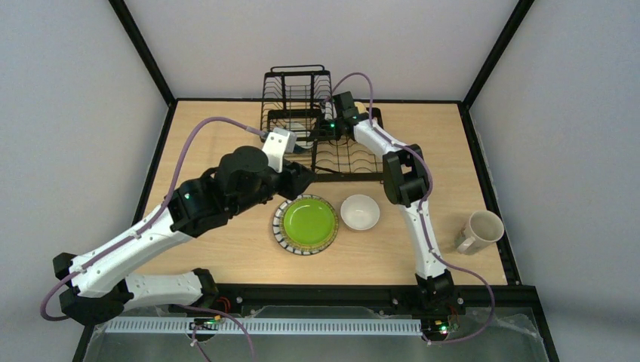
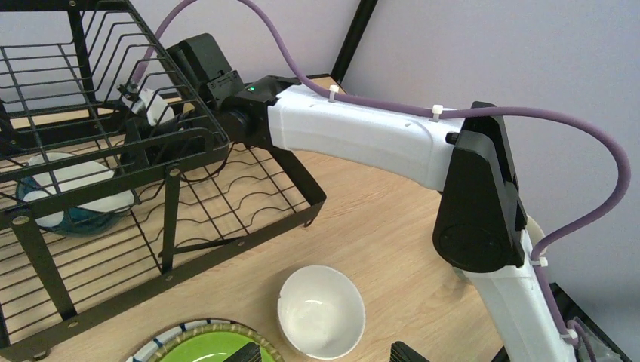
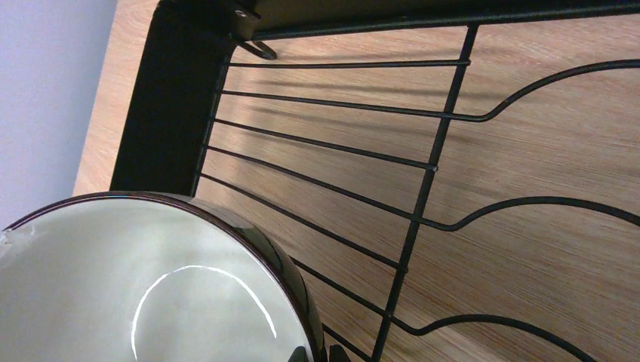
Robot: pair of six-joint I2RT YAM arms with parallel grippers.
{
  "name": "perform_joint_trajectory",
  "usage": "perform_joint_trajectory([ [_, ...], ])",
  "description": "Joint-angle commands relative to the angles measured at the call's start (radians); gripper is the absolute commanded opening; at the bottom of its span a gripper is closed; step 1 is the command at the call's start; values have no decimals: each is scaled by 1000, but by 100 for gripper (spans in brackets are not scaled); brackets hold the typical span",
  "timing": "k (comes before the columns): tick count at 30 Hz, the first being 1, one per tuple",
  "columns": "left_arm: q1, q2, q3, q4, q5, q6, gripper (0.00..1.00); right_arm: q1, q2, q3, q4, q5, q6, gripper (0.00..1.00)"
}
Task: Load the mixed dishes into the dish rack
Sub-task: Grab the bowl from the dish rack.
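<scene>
Green plate (image 1: 309,222), white bowl (image 1: 360,211), cream mug (image 1: 481,228) on table (image 1: 226,260)

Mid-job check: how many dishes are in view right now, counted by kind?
Plates: 2, round green plate; larger plate under it with striped rim
Bowls: 2, plain white bowl; blue-outside bowl in the black wire rack
Mugs: 1, cream mug
Total: 5

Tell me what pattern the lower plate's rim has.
Black-and-white stripes run around the plate under the green one. The top external view shows them best.
</scene>
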Motion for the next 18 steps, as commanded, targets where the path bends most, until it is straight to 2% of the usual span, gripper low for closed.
perform_joint_trajectory([
  [1, 10, -9, -16, 8, 11, 3, 99, 7, 27, 31, -50, 27, -12, 2],
  [7, 12, -8, -14, 9, 10, 3, 99, 7, 7, 27, -30, 28, -10, 0],
  [18, 13, -4, -11, 18, 10, 5, 99, 8, -85, -31, 105, 58, -2, 0],
])
